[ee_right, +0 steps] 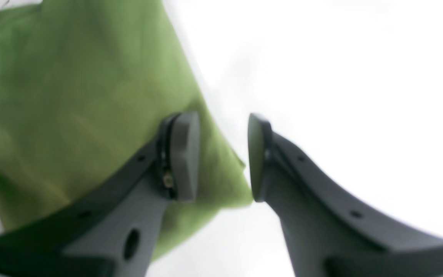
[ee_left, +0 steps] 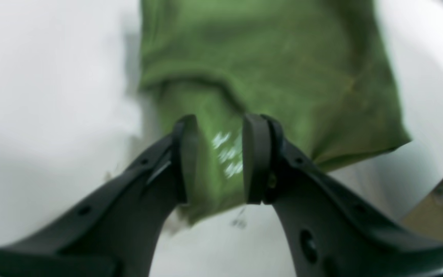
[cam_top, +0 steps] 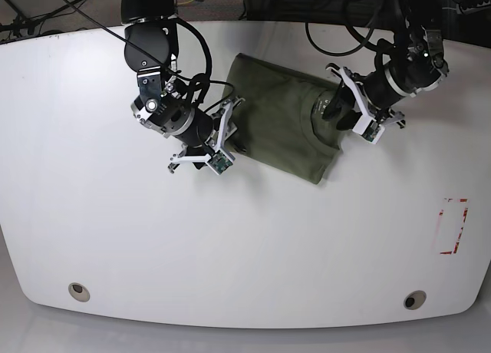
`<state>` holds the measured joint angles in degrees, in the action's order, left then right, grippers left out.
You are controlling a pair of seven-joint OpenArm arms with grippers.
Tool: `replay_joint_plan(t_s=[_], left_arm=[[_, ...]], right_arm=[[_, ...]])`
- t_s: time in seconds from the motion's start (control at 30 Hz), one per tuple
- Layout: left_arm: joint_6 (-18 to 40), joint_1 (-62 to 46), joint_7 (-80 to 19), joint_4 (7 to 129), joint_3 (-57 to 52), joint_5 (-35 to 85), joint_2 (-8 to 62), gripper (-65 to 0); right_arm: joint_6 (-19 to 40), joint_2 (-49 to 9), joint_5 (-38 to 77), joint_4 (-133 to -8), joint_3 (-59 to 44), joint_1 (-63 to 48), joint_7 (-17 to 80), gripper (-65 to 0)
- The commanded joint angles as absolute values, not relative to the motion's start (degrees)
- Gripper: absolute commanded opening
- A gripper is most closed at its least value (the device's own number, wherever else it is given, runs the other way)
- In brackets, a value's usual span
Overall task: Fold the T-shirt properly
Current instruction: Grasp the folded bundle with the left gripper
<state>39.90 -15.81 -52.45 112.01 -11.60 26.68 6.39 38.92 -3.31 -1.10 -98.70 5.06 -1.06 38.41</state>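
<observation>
Nearby, only bare white worktop (cam_top: pixel 245 245) — left tool (ee_left: pixel 219 157) clenched on the T-shirt (cam_top: pixel 280 127), right tool (ee_right: pixel 223 156) closing on its edge.

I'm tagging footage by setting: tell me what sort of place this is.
Probably a robotics lab bench: a bare white table with two arms mounted at its far edge, loose cables behind it, and red tape marks on the surface.

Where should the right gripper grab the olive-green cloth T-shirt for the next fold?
Probably the olive-green cloth T-shirt's free corner beside the right gripper, approached from the bare white table side: that edge lies flat, exposed, already between the closing jaws.
</observation>
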Motion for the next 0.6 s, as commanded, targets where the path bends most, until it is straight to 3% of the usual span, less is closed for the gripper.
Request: replay_joint_plan(t_s=[0.0, 0.57], left_arm=[[39.87, -14.99, -51.56, 111.25, -9.1, 27.38, 6.55, -46.7], [40.0, -2.68, -51.56, 88.22, -8.31, 21.23, 8.4, -46.7]], right_arm=[[39.6, -4.7, -0.57, -97.1, 4.18, 0.31, 37.32, -46.1], [40.0, -8.66, -0.57, -88.57, 4.53, 0.4, 34.42, -46.1]])
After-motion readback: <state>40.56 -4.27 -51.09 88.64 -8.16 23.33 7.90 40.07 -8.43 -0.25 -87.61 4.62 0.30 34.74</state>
